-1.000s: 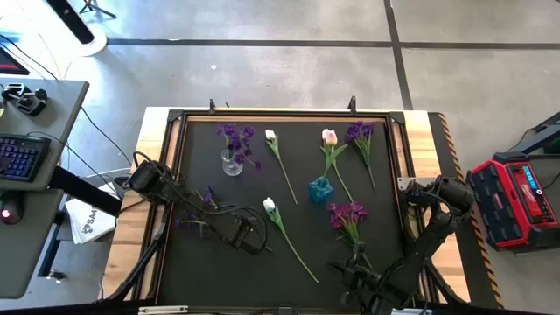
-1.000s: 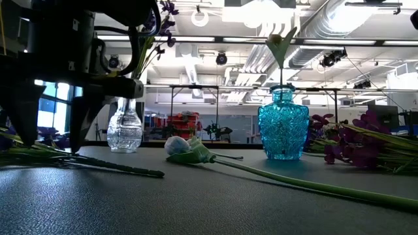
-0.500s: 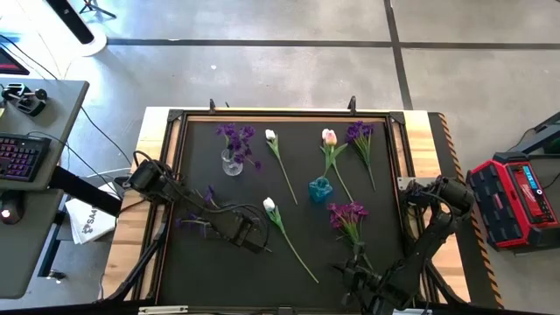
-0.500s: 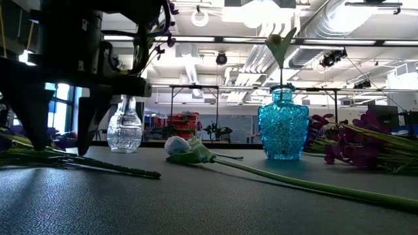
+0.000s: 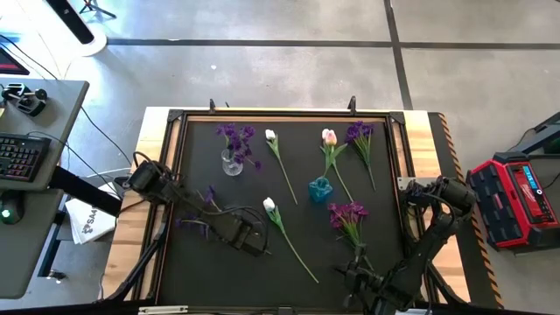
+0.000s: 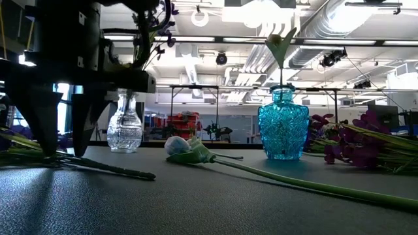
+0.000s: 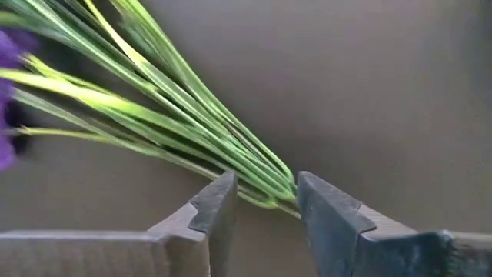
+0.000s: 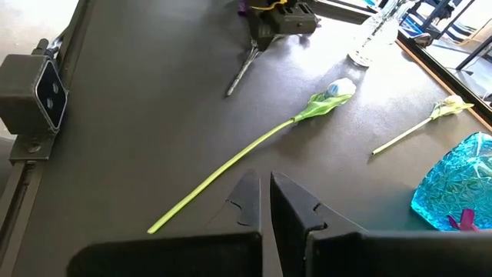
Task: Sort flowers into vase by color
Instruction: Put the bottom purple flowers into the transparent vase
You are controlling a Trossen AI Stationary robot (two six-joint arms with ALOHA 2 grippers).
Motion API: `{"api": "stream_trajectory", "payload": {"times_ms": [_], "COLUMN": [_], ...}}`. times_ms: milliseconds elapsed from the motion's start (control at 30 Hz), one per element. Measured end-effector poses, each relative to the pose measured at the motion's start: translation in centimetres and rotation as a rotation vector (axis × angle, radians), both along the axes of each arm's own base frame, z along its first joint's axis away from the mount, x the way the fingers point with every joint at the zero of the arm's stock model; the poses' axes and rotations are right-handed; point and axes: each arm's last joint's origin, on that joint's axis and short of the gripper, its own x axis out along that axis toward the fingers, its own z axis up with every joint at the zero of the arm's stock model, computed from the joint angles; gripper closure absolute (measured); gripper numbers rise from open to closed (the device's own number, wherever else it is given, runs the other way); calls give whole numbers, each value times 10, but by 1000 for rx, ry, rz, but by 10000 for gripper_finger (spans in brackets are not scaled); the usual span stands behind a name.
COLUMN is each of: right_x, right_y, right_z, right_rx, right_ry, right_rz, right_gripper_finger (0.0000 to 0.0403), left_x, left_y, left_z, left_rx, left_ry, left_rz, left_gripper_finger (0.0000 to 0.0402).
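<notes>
Place: a robotics lab in an open industrial hall
Ceiling: bare ducts [image 6: 366, 26] and hanging lamps
Floor: grey concrete [image 5: 262, 70] with dark seams
Beside the table: desk with a lit keyboard [image 5: 19, 157], red case [image 5: 516, 199]
Behind: benches and racks, blurred

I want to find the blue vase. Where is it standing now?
In the high view the blue vase stands upright right of the table's middle, a pink tulip rising from it, with a purple sprig lying beside it.
</notes>
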Motion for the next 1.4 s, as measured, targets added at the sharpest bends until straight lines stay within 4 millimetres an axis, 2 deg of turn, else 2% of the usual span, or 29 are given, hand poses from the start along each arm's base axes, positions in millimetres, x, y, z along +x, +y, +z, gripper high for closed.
{"api": "stream_trajectory", "payload": {"times_ms": [267,567,800,1133,1400], "right_x": [0,0,0,0,1], "right_y": [0,0,0,0,0], "right_z": [0,0,0,0,0], "right_rx": [2,1,0,0,2], "right_ry": [-1,-2,-4,-4,-4], "right_rz": [0,-1,-2,-2,-2], "right_gripper_finger": [403,403,403,403,403], "left_x": [-5,-34,-54,-53,-56], "left_y": [-27,-61,-71,-74,-78], "left_z": [2,3,4,4,3], "left_rx": [-88,-146,-98,-85,-93], "left_ry": [-40,43,118,73,73], "left_rz": [-66,-44,-21,-73,-95], "left_gripper_finger": [296,310,309,277,214]}}
